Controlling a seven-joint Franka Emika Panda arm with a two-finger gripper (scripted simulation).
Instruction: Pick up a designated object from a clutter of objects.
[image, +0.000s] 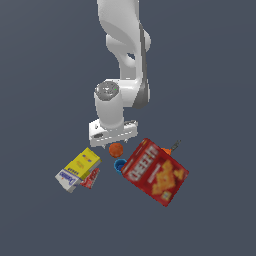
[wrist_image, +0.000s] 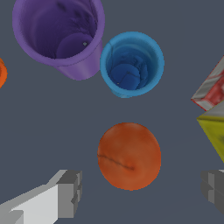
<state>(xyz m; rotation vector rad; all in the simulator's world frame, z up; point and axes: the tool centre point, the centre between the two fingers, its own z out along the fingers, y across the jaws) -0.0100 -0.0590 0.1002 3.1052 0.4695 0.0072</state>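
Note:
The designated object, a small orange-red ball (image: 116, 149) (wrist_image: 129, 155), rests on the dark floor in the clutter of objects. My gripper (image: 115, 142) (wrist_image: 140, 190) hangs just above it, open. In the wrist view the ball lies between the two grey fingers (wrist_image: 65, 194), a little off the line that joins them, and touches neither. A blue cup (image: 120, 165) (wrist_image: 131, 63) stands open side up close to the ball. A purple cup (wrist_image: 59, 35) stands right beside the blue one; in the exterior view the Cheez-It box hides it.
A big red Cheez-It box (image: 155, 171) lies at the exterior view's right of the ball, with a small orange thing (image: 175, 146) (wrist_image: 1, 73) behind it. A yellow-and-white box (image: 78, 169) (wrist_image: 214, 127) and a small red packet (image: 90, 178) (wrist_image: 214, 89) lie at the left.

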